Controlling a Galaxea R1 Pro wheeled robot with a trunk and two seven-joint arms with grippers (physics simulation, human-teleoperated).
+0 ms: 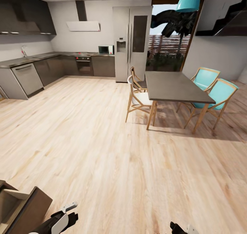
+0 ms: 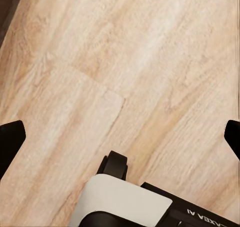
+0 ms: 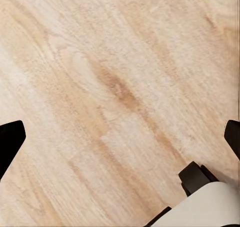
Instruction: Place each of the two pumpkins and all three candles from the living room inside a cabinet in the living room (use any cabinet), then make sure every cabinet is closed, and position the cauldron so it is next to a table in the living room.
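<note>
Pale wooden floor [image 1: 103, 141] fills the frame, cabinet [image 1: 20, 210] drawer open at lower left for loading, while left gripper [image 2: 120, 137] and right gripper [image 3: 120, 137] are wide apart, holding nothing.

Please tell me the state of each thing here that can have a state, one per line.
Drawer: open, nothing seen inside.
Left gripper: open, holding nothing.
Right gripper: open, holding nothing.
Fridge: doors closed.
Oven: door closed.
Dishwasher: closed.
</note>
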